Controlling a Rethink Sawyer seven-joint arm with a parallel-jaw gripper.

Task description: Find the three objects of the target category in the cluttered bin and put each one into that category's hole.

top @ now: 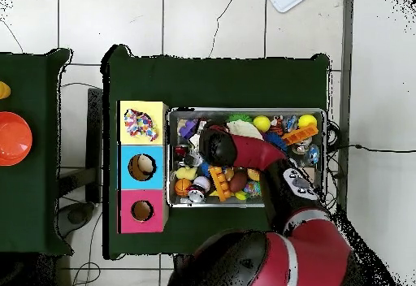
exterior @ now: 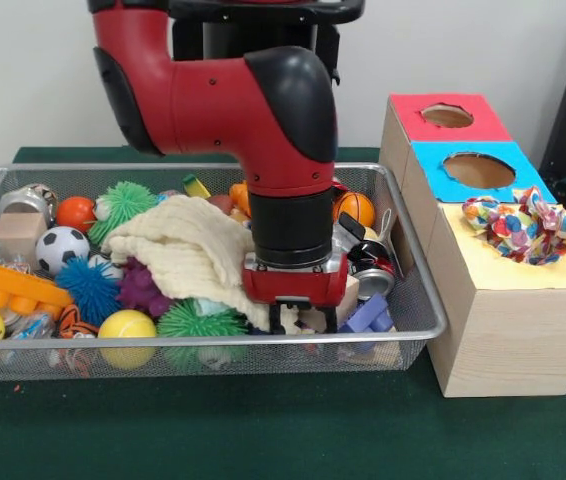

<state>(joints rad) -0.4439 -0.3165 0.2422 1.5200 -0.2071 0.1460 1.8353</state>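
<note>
The wire-mesh bin [exterior: 193,341] is full of toys; it also shows in the overhead view [top: 244,111]. One dotted fabric piece [exterior: 523,228] lies on the yellow top of the nearest wooden box [exterior: 508,330], outside the bin; the overhead view shows it too [top: 140,124]. I see no other dotted fabric pieces; they may be hidden under the clutter. My gripper [exterior: 293,318] is down in the bin's near right part, next to a cream cloth [exterior: 188,250] and a purple block [exterior: 368,316]. In the overhead view the arm [top: 244,149] hides the gripper.
Beside the bin stand boxes with a blue top and hole [exterior: 478,170] and a red top and hole [exterior: 448,116]. The bin holds spiky balls [exterior: 91,288], a soccer ball [exterior: 61,248], yellow balls [exterior: 126,325], an orange block [exterior: 8,285], a basketball [exterior: 356,208] and a can [exterior: 368,262].
</note>
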